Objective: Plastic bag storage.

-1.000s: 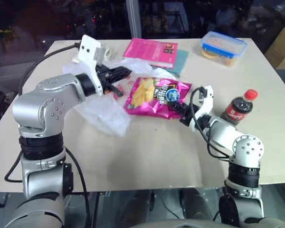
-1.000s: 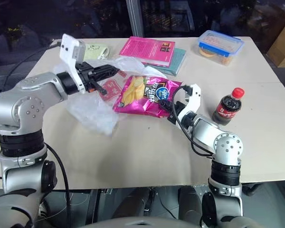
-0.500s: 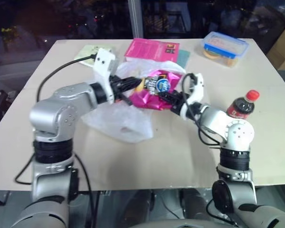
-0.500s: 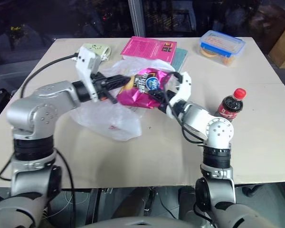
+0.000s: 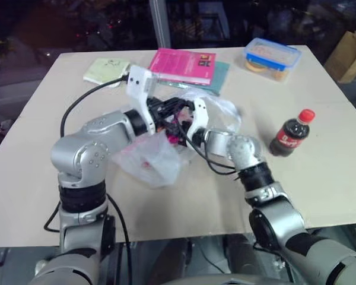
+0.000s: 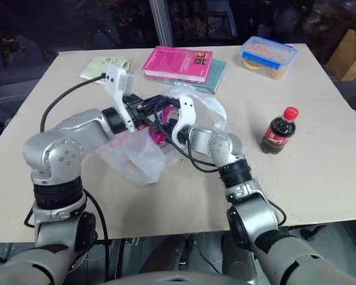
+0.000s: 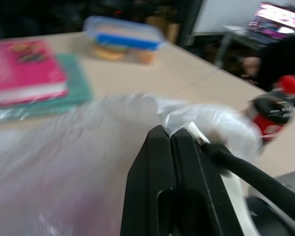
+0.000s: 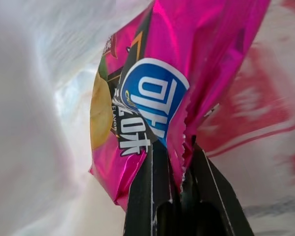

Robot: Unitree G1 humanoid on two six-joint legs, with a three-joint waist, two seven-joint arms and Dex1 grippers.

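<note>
Sprawling across the middle of the table, the plastic bag runs its long axis from near-left to far-right, its raised mouth at the far-right end. Inside that mouth, the magenta snack packet is pinched at its edge by the right gripper. The left gripper is clenched on the bag's upper rim. Far right, a clear lidded box holds pale food. A pink book lies on a teal one. A cola bottle stands right.
</note>
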